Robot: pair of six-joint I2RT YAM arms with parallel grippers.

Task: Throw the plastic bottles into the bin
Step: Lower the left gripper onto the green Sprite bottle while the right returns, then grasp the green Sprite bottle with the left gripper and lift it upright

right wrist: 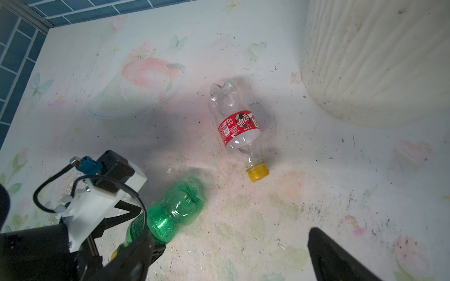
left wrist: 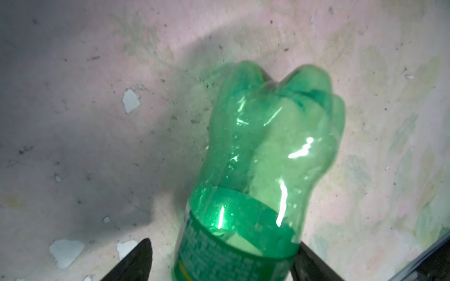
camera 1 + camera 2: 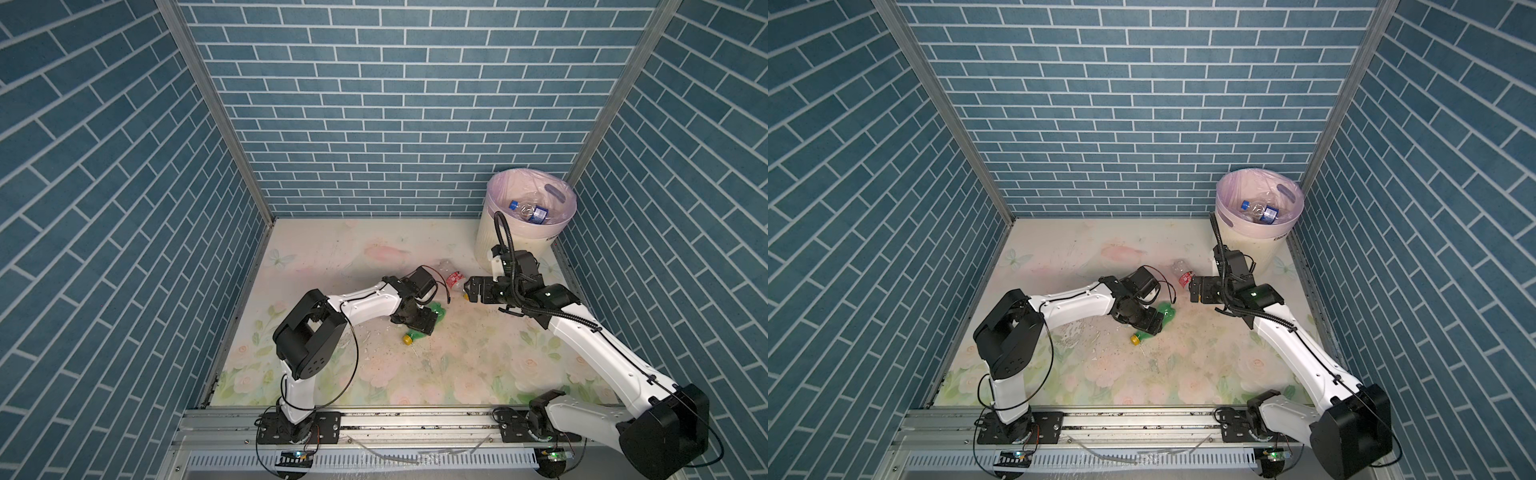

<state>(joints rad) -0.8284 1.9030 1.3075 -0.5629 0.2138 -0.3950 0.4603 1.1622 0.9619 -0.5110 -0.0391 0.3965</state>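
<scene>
A green bottle (image 3: 437, 309) (image 3: 1167, 311) with a yellow cap lies on its side on the floral mat. My left gripper (image 3: 415, 322) (image 3: 1142, 320) (image 2: 224, 243) is down over its labelled middle, open, jaws astride. One finger (image 2: 309, 258) touches the bottle (image 2: 263, 158); a gap remains at the other finger (image 2: 138, 255). A clear bottle (image 3: 455, 279) (image 3: 1185, 276) (image 1: 237, 126) with a red label and yellow cap lies just beyond my right gripper (image 3: 468, 290) (image 3: 1192, 289) (image 1: 229, 233), which hovers open and empty. The bin (image 3: 490, 245) (image 3: 1246, 245) (image 1: 377, 60) stands in the back right corner with blue-labelled bottles (image 3: 532, 208) inside.
Blue brick-pattern walls close in three sides. A metal rail (image 3: 415, 424) carrying both arm bases runs along the front. Small paint flakes (image 2: 130, 101) dot the mat. In the right wrist view the left arm's wrist camera (image 1: 114, 175) sits beside the green bottle (image 1: 175, 214).
</scene>
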